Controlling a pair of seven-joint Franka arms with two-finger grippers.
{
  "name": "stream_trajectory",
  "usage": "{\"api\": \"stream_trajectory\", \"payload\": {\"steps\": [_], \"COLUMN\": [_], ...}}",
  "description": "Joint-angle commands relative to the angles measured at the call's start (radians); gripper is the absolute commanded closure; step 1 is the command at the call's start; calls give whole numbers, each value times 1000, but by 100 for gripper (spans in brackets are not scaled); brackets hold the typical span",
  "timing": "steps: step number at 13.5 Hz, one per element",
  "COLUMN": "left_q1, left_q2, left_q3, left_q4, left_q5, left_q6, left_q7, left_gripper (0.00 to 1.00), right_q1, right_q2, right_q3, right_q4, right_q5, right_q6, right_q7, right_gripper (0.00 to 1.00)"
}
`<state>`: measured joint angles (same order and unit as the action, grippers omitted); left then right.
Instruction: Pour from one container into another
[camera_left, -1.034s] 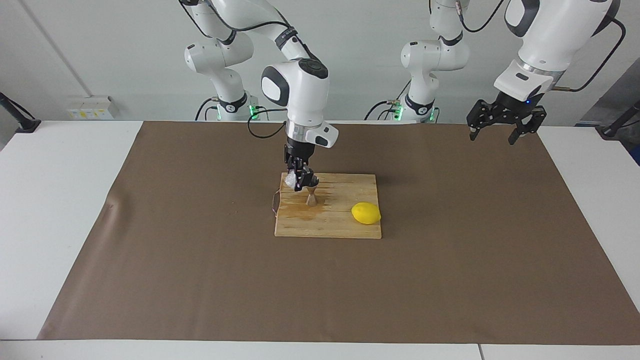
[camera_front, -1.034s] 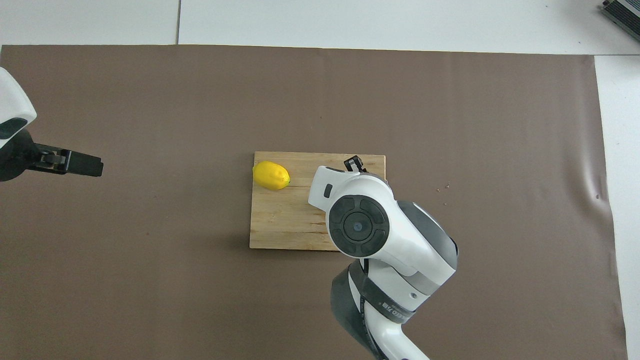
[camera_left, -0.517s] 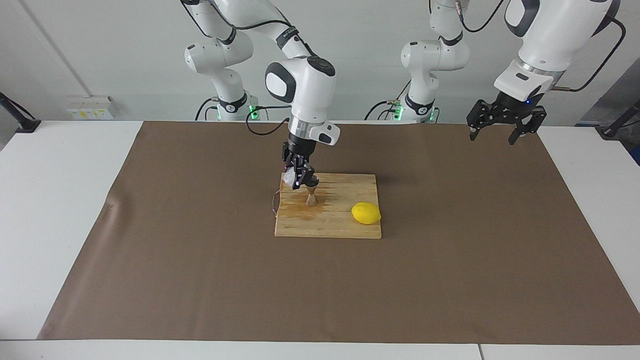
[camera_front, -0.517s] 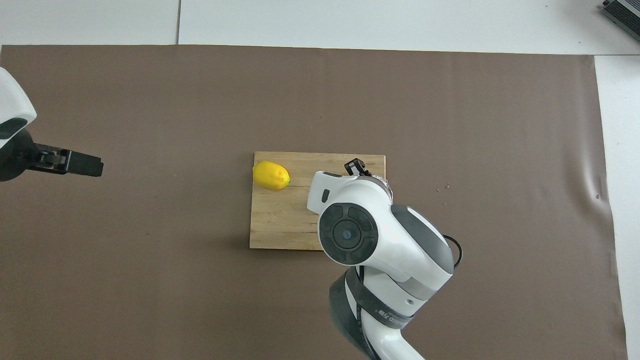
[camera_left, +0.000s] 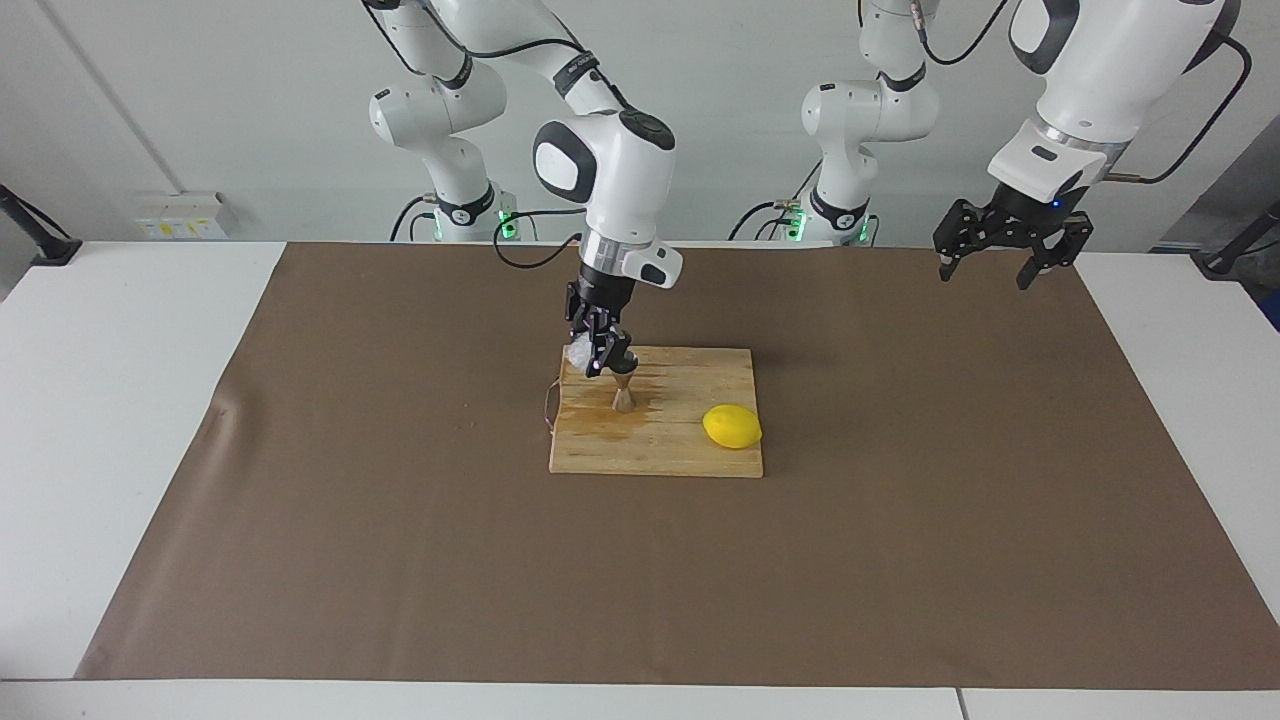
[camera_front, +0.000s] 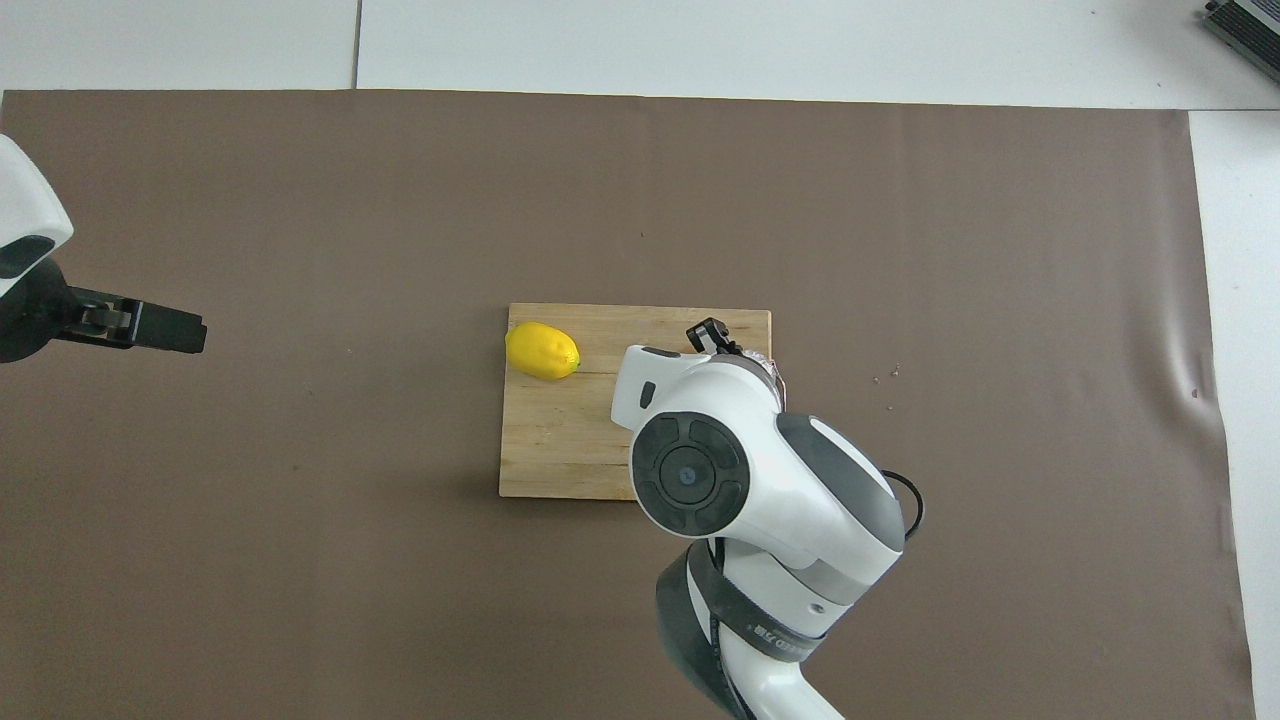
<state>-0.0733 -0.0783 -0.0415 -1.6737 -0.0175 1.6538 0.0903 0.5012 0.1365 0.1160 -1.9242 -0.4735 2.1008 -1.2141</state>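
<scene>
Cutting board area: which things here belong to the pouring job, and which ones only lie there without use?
Belong to the job:
- glass cup, held by the right gripper over the jigger
- metal jigger, standing on the cutting board

Just lying about:
- lemon, on the board toward the left arm's end
- left gripper, waiting over the brown mat

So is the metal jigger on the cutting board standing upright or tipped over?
Upright: the jigger stands on its base on the cutting board, beneath the right gripper holding the glass cup.

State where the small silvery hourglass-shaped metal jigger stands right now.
The silvery hourglass metal jigger stands upright on the wooden cutting board, toward the right arm's end, beside the yellow lemon; the right gripper holds the clear glass cup just above it.
</scene>
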Motion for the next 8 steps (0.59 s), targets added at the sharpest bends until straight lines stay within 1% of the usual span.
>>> {"api": "stream_trajectory", "payload": {"steps": [1, 8], "left_q1": [9, 10], "left_q2": [-14, -14], "left_q3": [-6, -6], "left_q4": [-12, -12], "left_q5": [8, 8], "left_q6": [-6, -6], "left_q7": [11, 11], "left_gripper": [0, 0], "right_q1": [2, 8], "right_q2": [-12, -12], "right_q3": [8, 8], "right_q4": [4, 4], "right_q5": [-36, -53], "right_q6": [-31, -33], "right_q7": [38, 45], "right_gripper": [83, 83]}}
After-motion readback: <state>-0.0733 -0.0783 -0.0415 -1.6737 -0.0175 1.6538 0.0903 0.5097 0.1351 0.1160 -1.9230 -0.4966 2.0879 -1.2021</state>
